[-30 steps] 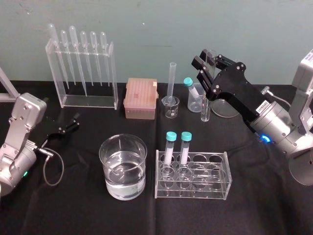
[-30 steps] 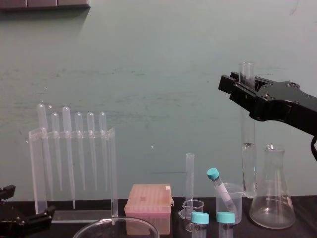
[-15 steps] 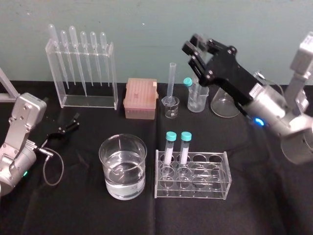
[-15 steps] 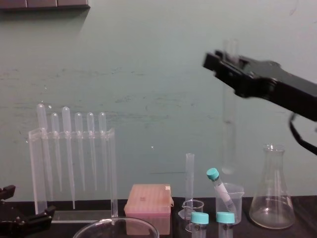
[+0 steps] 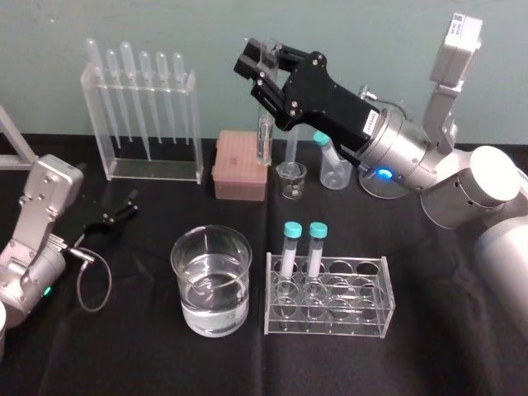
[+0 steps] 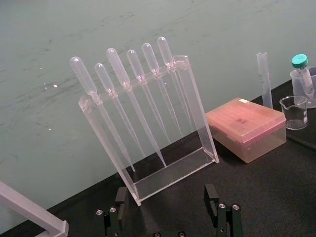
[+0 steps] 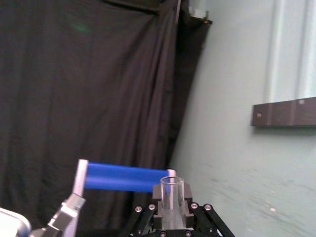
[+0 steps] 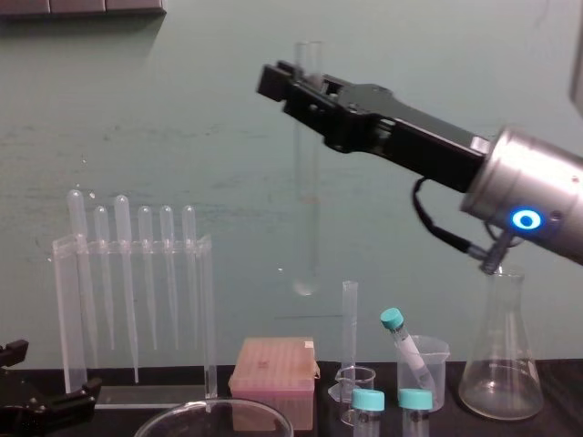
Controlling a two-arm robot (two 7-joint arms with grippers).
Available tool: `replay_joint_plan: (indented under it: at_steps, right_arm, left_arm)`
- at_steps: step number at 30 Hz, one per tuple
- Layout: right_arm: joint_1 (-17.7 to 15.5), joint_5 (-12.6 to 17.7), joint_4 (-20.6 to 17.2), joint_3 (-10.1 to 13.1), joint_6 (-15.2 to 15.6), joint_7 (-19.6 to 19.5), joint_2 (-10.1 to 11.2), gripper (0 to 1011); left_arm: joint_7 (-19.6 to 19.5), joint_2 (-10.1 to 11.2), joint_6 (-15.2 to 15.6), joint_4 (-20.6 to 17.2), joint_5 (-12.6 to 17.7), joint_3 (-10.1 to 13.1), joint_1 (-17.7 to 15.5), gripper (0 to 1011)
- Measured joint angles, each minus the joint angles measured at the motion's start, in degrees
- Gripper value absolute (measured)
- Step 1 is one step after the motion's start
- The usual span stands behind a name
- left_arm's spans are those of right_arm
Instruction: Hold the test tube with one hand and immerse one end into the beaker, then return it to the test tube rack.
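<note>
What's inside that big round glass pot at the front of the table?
Clear liquid, filling about half the beaker; nothing else shows inside, nothing covers it. The test tube hangs high in the right gripper, not yet dipped. The left gripper sits open at the left.

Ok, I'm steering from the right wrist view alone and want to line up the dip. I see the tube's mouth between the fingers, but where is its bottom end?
Observer: The tube hangs upright in the right gripper, its round bottom in the air, higher than the top of the pink box.
Operator: And the beaker from there?
Observer: The beaker stands nearer the robot than the tube and a little to the robot's left of it, with clear liquid inside.
Operator: Is the left gripper in the way?
Observer: No, the left gripper sits open, low at the left side of the table.
</note>
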Motion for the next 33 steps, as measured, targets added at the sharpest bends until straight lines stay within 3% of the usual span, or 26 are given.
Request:
replay_joint_plan:
  at_steps: [4,16,33]
  right_arm:
    - [1.2,1.5,1.3,-1.5,0.0,2.1,-1.4,225]
    - [0.4,5.5,1.0,-4.7,1.7,4.4,-3.7,225]
    - [-3.6,8.1,-3.5,-6.7,3.7,1.3,-2.8,225]
  left_arm:
    - [0.0,0.0,0.0,0.0,0.0,0.0,0.0,1000]
    - [0.0,0.0,0.0,0.0,0.0,0.0,0.0,1000]
    - [0.0,0.0,0.0,0.0,0.0,0.0,0.0,1000]
